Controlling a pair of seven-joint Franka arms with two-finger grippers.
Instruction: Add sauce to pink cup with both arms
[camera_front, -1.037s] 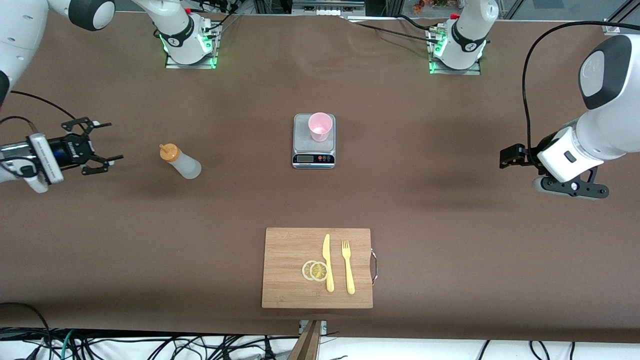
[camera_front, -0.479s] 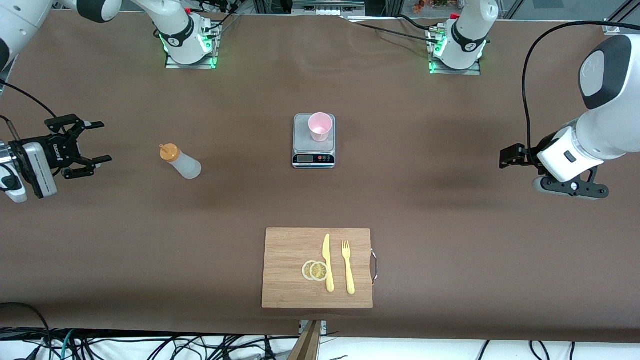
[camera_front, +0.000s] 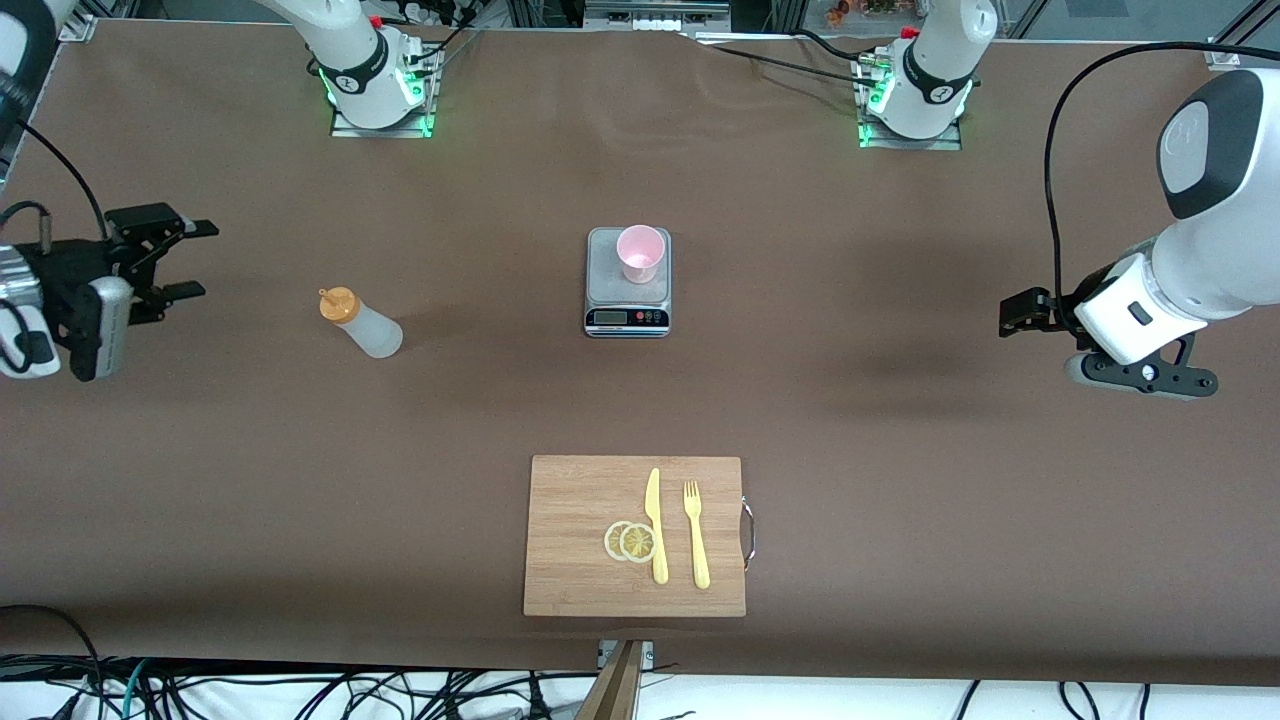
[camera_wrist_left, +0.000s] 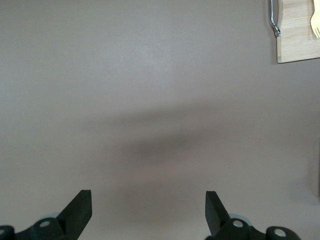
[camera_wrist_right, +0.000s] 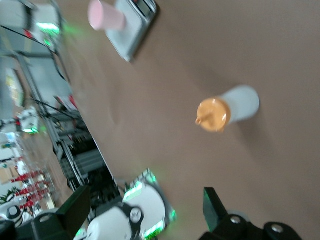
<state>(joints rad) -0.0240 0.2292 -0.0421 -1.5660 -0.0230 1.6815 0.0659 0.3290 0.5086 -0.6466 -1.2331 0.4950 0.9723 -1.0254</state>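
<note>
The sauce bottle (camera_front: 364, 327), whitish with an orange cap, stands on the table toward the right arm's end; it also shows in the right wrist view (camera_wrist_right: 239, 102). The pink cup (camera_front: 640, 252) stands on a small grey scale (camera_front: 626, 296) at the table's middle, and shows in the right wrist view (camera_wrist_right: 105, 16). My right gripper (camera_front: 194, 260) is open and empty, in the air beside the bottle, well apart from it, at the right arm's end; its fingers frame the right wrist view (camera_wrist_right: 145, 207). My left gripper (camera_front: 1022, 312) waits open and empty over bare table at the left arm's end (camera_wrist_left: 147, 207).
A wooden cutting board (camera_front: 575, 500) lies nearer the front camera than the scale, with a yellow knife (camera_front: 655, 525), a yellow fork (camera_front: 696, 535) and lemon slices (camera_front: 630, 541) on it. Its corner shows in the left wrist view (camera_wrist_left: 297, 37). The arm bases stand along the table's back edge.
My right gripper has drawn away from the sauce bottle toward the right arm's end of the table and turned, still open. The left arm, bottle and cup have not moved.
</note>
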